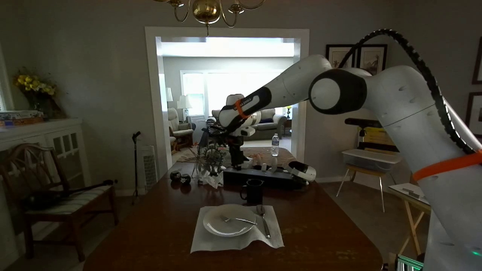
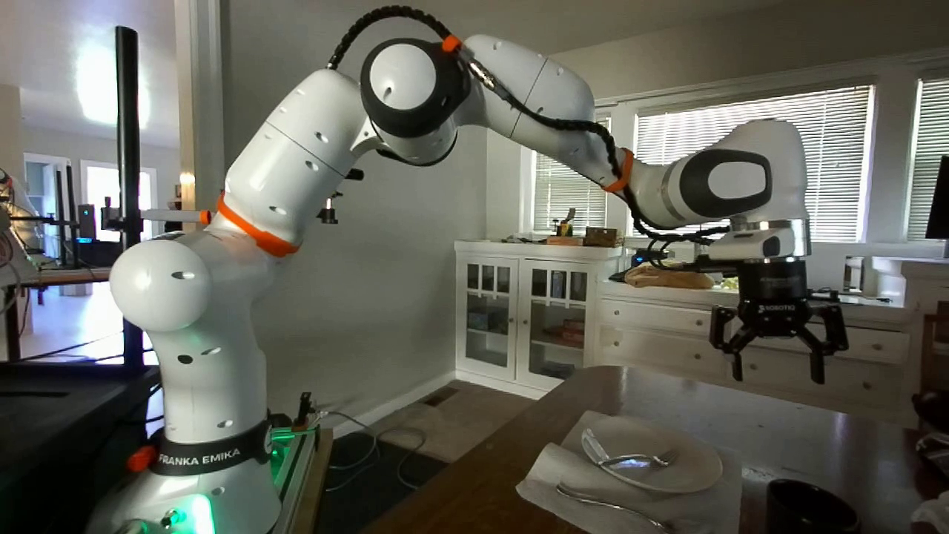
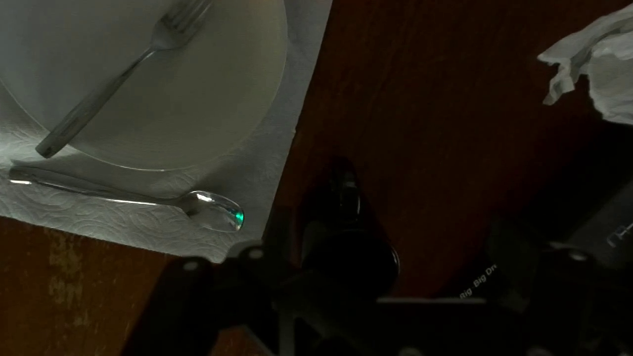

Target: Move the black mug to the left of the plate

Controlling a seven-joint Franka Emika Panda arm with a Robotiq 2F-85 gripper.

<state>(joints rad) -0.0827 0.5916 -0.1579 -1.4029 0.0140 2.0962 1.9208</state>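
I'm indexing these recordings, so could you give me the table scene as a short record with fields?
task object: black mug, upright on the table, off the placemat
reference: white plate, on the placemat
cutlery: fork on the plate, spoon beside it on the placemat
end effector: gripper open, raised above the table, holding nothing
also in view: crumpled white paper, clear bottle

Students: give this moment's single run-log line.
gripper: open, above table | black mug: upright, ungrasped | fork: on plate | spoon: on paper towel | move: apparently pending
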